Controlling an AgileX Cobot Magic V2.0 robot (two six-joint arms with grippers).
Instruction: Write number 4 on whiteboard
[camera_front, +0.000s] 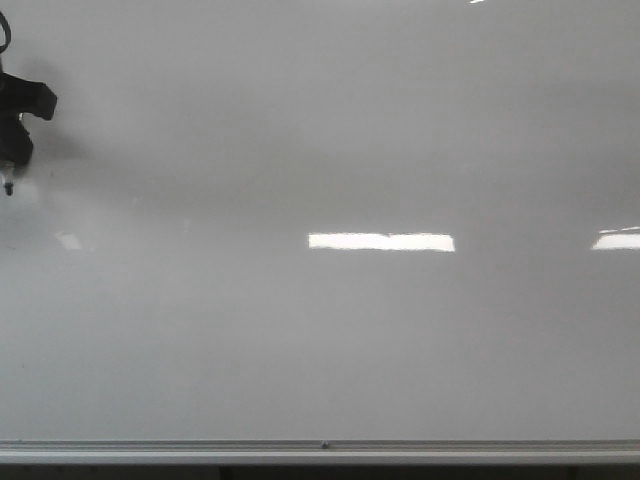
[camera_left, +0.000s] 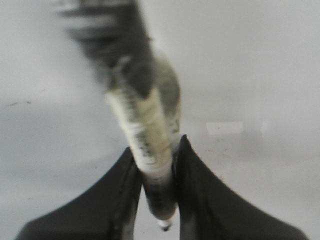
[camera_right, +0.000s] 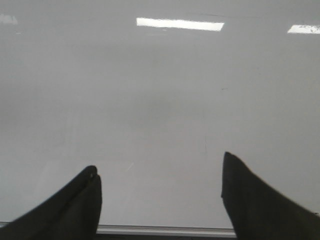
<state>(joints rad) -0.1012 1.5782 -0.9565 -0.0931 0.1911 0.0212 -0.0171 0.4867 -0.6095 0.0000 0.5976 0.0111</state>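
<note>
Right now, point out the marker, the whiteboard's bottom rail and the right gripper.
marker (camera_left: 145, 140): left wrist view, on its pale labelled barrel.
bottom rail (camera_front: 320, 450): front view, on the silver strip under the whiteboard (camera_front: 320, 130).
right gripper (camera_right: 160, 175): right wrist view, midway between the open fingertips.

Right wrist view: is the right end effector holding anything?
No, the right end effector is open, with only bare whiteboard showing between its fingers.

Front view and both wrist views face the whiteboard (camera_front: 330, 150).
</note>
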